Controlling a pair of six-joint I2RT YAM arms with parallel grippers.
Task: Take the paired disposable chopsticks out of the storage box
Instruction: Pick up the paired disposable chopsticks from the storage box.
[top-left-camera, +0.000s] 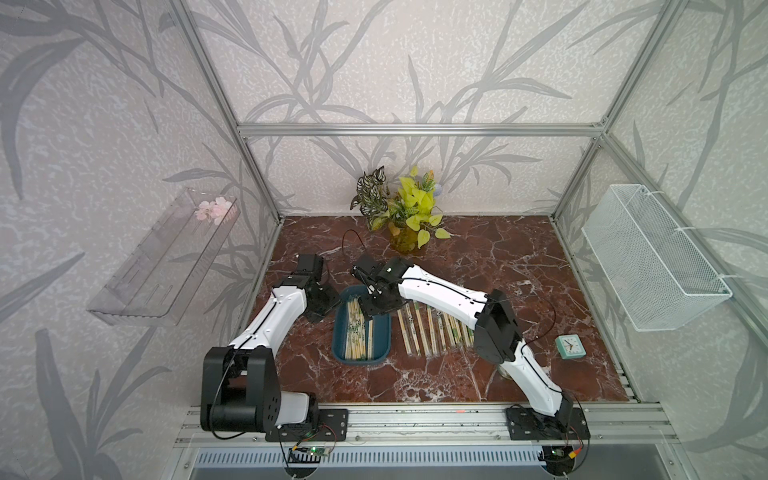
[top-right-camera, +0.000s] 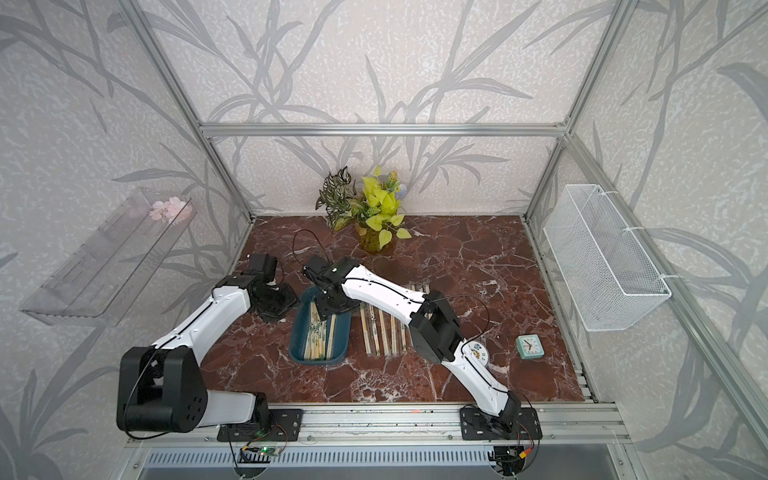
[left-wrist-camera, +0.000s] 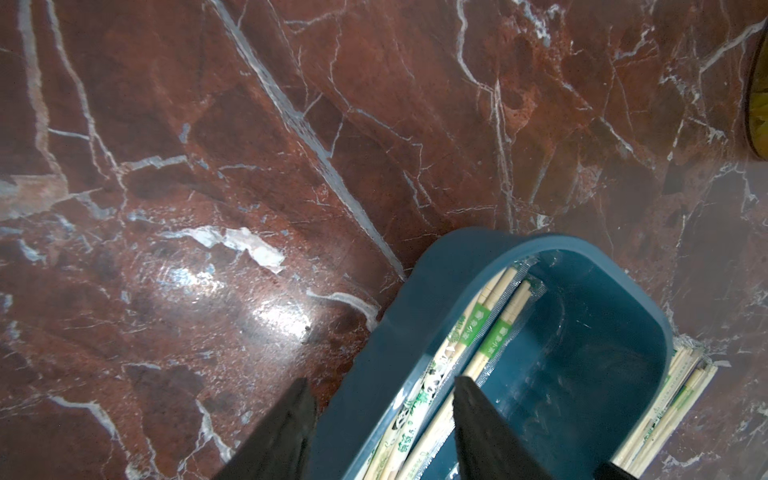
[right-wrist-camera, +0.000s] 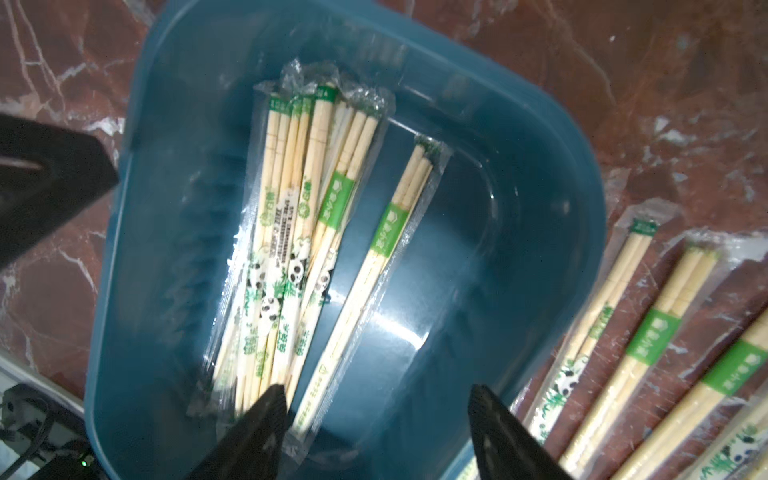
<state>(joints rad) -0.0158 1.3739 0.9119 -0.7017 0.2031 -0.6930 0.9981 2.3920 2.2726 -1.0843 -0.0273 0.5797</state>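
**Both grippers open at the box's far end, nothing held**

Near edge: red marble table (top-left-camera: 415, 386), with a small teal clock (top-left-camera: 570, 346) off to the right. The storage box (top-left-camera: 361, 360) sits mid-table, its long side running away from the arm bases. The paired disposable chopsticks (right-wrist-camera: 299, 216) lie inside it, bunched toward the left wall, with one pair lying apart nearer the middle. The laid-out pairs (top-left-camera: 428, 332) sit in a row on the table just right of the box, roughly parallel to each other.

Further back, the right gripper (right-wrist-camera: 377, 386) hangs over the box's far end. Its fingers are spread wide with nothing between them. One tip is above the end of the bundle; can't tell if it touches.

The left gripper (left-wrist-camera: 379, 380) is at the box's far-left corner, fingers parted and straddling the rim. One finger is outside over the table and the other is inside above the chopsticks. It grasps no pair.

At the back wall stands a leafy plant (top-left-camera: 409, 208).
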